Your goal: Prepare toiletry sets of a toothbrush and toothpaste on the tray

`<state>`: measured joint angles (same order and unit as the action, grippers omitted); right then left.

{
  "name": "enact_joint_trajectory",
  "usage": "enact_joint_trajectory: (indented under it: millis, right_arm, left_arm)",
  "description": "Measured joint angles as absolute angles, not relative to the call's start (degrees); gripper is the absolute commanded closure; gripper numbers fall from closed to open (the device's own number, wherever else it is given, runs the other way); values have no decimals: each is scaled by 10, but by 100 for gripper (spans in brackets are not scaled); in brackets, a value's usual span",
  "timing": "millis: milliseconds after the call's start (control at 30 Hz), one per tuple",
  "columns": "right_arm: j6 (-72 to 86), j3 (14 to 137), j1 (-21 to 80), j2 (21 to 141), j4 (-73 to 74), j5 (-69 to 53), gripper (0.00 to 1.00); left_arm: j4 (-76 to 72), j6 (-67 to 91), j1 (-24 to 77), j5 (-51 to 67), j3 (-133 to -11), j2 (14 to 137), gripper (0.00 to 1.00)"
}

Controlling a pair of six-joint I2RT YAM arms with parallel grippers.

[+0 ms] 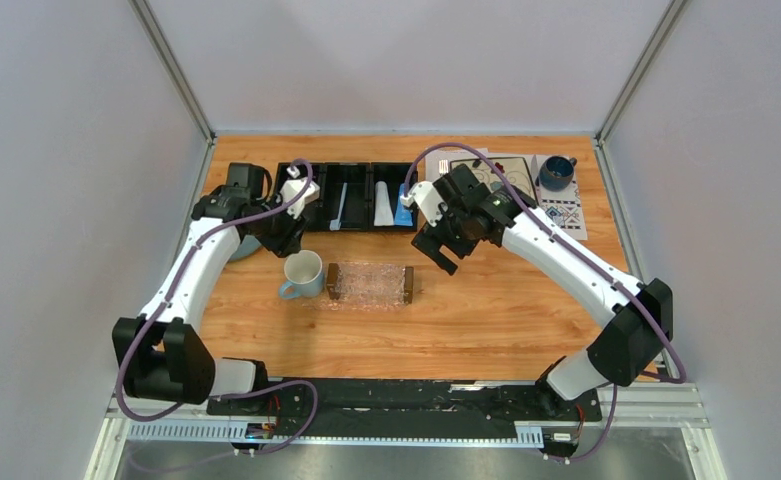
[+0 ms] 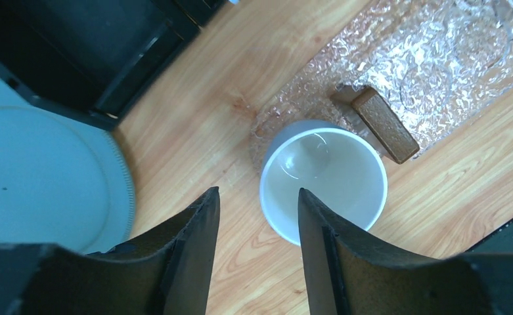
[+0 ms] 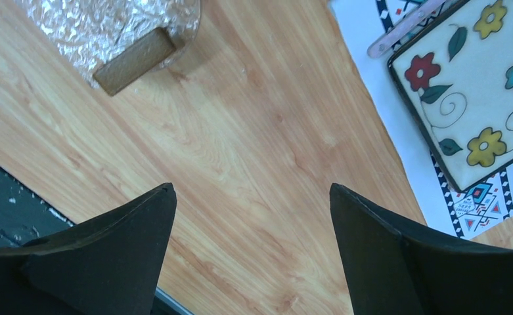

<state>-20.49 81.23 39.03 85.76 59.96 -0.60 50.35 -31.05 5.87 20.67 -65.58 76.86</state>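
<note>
Nothing of the task shows as done. The tray (image 1: 370, 283) lies bare on the worktop (image 1: 486, 320), with no brush and no paste on its clear textured floor. The toothbrush (image 1: 341, 207) lies lengthwise in the middle compartment of the black organizer (image 1: 306, 222) just behind the tray. A white tube (image 1: 383, 204), probably the toothpaste, lies in the next compartment toward the right arm's side, with a blue item (image 1: 403, 212) beside it. By this judgement every fetch and every placing is left to do.

The left gripper (image 2: 257, 197) hangs off the tray's left-arm end, above the white mug (image 2: 322, 180). Its jaws are moderately apart and hold nothing. The right gripper (image 3: 252, 190) hovers off the tray's other end, with its jaws wide and empty over bare wood.

The mug stands hard against the tray's brown end bar (image 2: 378, 125); whether they touch I cannot tell. That end is crowded, and a pale blue plate (image 2: 37, 177) lies beyond the mug. Only a narrow strip of worktop separates the tray from the organizer. The organizer's walls close in on both sides of the toothbrush, so a gripper would likely have to come down in line with the compartment. Past the tray's right-arm end the wood is open as far as the patterned mat (image 3: 378, 79) and the floral plate (image 3: 477, 92). In front of the tray there is free worktop too.
</note>
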Motion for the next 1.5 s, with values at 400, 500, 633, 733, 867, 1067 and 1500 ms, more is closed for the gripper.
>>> enact_joint_trajectory:
  millis: [400,500,633,733,867,1067,1500]
  right_arm:
    - [-130,893,390,940,501,52,10]
    - [-108,924,390,966,475,71,11]
    - [-84,963,390,1010,440,100,13]
    - [-71,988,390,1046,421,115,13]
    - [-53,1027,385,1103,405,121,16]
    - [-26,1095,368,1186,390,109,22]
    - [-13,1130,355,1228,358,73,28]
  left_arm:
    - [487,-273,59,202,-664,688,35]
    - [473,-261,59,199,-663,676,32]
    - [455,-246,59,192,-658,660,22]
    - [443,-237,59,186,-649,650,21]
    - [438,-229,59,178,-640,643,20]
    - [434,-226,59,174,-625,627,20]
    - [427,-226,59,164,-622,622,20]
